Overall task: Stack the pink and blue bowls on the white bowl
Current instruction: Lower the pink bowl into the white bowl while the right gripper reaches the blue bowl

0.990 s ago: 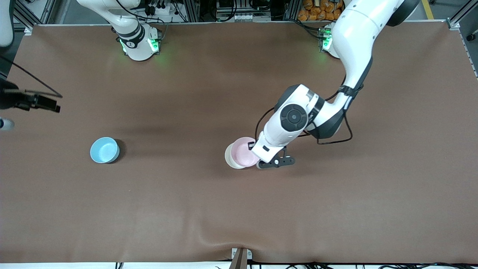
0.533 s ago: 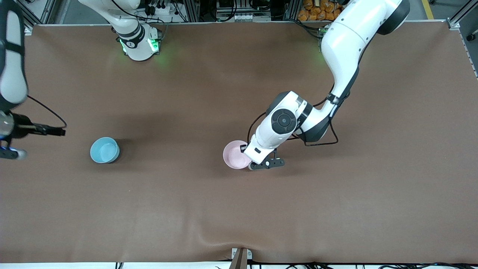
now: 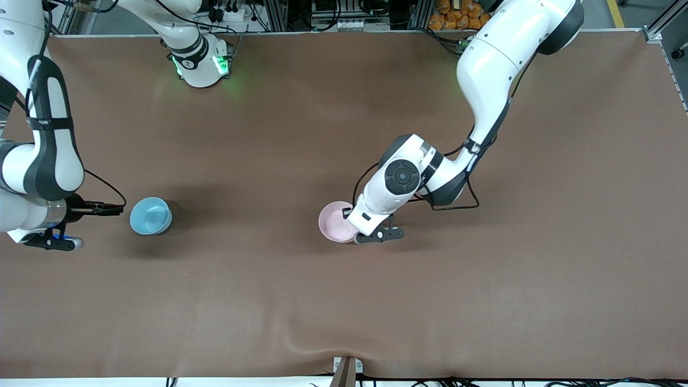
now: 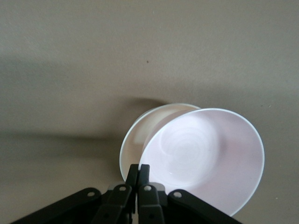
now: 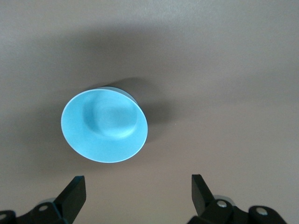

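Brown worktop point(image 3: 484, 301), carrying all items. Pink bowl point(image 3: 336, 221) is gripped at its rim by the clamped left hand point(image 4: 138, 179), seemingly just off-centre over the white bowl point(image 4: 140, 135). Blue bowl point(image 3: 150, 215) is set beside the spread right hand point(image 5: 138, 191), toward that arm's end.
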Robot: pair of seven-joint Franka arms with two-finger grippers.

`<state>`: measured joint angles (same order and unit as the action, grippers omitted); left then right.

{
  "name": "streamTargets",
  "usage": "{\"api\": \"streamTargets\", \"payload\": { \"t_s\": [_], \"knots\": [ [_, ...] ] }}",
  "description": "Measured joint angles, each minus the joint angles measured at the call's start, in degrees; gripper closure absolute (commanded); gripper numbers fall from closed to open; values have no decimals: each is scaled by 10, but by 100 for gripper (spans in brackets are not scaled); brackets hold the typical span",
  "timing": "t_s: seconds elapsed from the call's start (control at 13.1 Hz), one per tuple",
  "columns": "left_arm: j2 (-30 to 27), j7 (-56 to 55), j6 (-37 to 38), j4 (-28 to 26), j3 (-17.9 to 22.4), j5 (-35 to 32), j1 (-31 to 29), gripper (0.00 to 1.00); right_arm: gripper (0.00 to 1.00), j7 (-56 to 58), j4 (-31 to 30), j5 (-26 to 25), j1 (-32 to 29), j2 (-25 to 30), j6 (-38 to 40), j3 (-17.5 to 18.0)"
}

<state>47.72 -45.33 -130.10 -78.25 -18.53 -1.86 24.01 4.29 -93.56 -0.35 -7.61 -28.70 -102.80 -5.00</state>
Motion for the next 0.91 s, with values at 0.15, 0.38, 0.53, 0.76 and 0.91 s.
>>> {"api": "streamTargets", "payload": {
  "t_s": [0.15, 0.38, 0.53, 0.76, 0.91],
  "knots": [
    [6, 0, 0, 0, 0, 0, 2, 100, 0, 0, -2, 1, 0, -16, -1, 0],
    [7, 0, 0, 0, 0, 0, 4, 64, 0, -1, -9, 5, 0, -31, -6, 1],
    [7, 0, 0, 0, 2, 0, 4, 0, 0, -1, -11, 6, 0, -39, -17, 1],
    [7, 0, -1, 5, 3, 0, 2, 0, 0, -1, -19, 6, -1, -54, -32, 1],
    [3, 0, 1, 11, 4, 0, -3, 0, 4, -1, -30, 6, -2, -64, -53, 1]
  ]
}}
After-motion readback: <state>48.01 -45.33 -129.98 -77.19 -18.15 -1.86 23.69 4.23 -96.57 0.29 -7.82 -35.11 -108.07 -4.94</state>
